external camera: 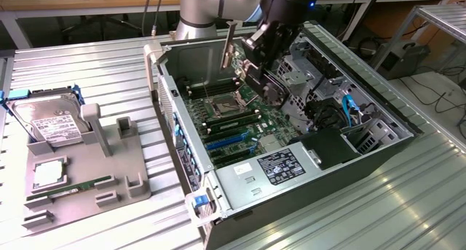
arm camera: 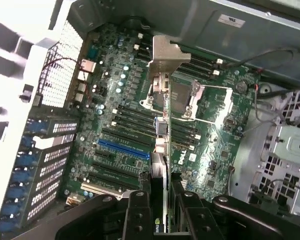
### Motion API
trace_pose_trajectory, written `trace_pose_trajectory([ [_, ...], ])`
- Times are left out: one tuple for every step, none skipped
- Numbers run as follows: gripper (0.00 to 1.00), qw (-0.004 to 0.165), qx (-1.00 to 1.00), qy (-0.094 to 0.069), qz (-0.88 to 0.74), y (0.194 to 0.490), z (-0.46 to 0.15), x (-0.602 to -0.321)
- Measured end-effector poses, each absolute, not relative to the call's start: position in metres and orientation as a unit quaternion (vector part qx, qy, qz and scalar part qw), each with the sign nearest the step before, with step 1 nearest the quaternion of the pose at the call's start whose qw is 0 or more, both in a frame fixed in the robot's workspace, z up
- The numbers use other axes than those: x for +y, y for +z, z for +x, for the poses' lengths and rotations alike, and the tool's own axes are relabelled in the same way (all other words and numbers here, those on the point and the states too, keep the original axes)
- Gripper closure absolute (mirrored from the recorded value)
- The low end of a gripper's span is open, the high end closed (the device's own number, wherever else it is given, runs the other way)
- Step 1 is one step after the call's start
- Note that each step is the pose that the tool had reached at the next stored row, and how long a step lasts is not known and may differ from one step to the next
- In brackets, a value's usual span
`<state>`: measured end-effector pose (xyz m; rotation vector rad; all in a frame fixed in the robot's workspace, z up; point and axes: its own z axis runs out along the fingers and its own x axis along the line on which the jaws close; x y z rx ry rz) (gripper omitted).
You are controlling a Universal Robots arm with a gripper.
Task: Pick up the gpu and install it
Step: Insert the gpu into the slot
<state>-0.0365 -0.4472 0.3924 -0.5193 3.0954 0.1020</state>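
Ribbed metal tabletop point(external camera: 87, 70) carries an open black-and-silver computer tower case point(external camera: 166, 105) lying on its side, its green motherboard point(external camera: 240, 116) facing up; on the exterior view's left sits a grey moulded parts tray point(external camera: 80, 190) with a silver boxy hard drive point(external camera: 47, 121) and a narrow green RAM stick point(external camera: 69, 190). The thin black gpu card with its long silver end bracket point(external camera: 228, 42) is off the tray and in the air above the motherboard, held edge-on with the bracket standing out ahead of the arm. The gripper point(external camera: 255, 56) is clamped on it: in the wrist view the dark fingers point(arm camera: 137, 215) press either side of the card's edge point(arm camera: 165, 55). By the look of it the pick-up is done and the work stands in the carry-and-align step, with the card not yet seated. Seating it would seem to call for lining the card's lower edge up with the long blue expansion slot point(arm camera: 124, 148) and its bracket with the rear slot openings, then a straight, even press. The card's contact edge is hidden, the arm covers much of its body in the exterior view, and how high it hangs over the slot cannot be judged
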Motion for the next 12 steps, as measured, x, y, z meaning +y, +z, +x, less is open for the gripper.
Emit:
trace_pose_trajectory([
  [0.74, 0.0, 0.983, 0.033, -0.179, 0.3923, -0.0365, -0.4472],
  [0.74, 0.0, 0.98, 0.033, -0.195, 0.3923, -0.0365, -0.4472],
  [0.74, -0.001, 0.978, 0.033, -0.206, 0.3922, -0.0365, -0.4472],
  [0.74, -0.001, 0.976, 0.033, -0.214, 0.3922, -0.0365, -0.4472],
  [0.74, -0.001, 0.974, 0.033, -0.224, 0.3921, -0.0365, -0.4472],
  [0.74, -0.001, 0.972, 0.033, -0.232, 0.3921, -0.0365, -0.4472],
  [0.74, -0.002, 0.97, 0.033, -0.243, 0.392, -0.0365, -0.4472],
  [0.74, -0.002, 0.967, 0.033, -0.254, 0.3919, -0.0365, -0.4472],
  [0.74, -0.002, 0.964, 0.033, -0.262, 0.3918, -0.0365, -0.4472],
  [0.74, -0.003, 0.962, 0.033, -0.272, 0.3917, -0.0365, -0.4472],
  [0.74, -0.003, 0.959, 0.033, -0.28, 0.3916, -0.0365, -0.4472],
  [0.74, -0.003, 0.957, 0.033, -0.289, 0.3916, -0.0365, -0.4472],
])
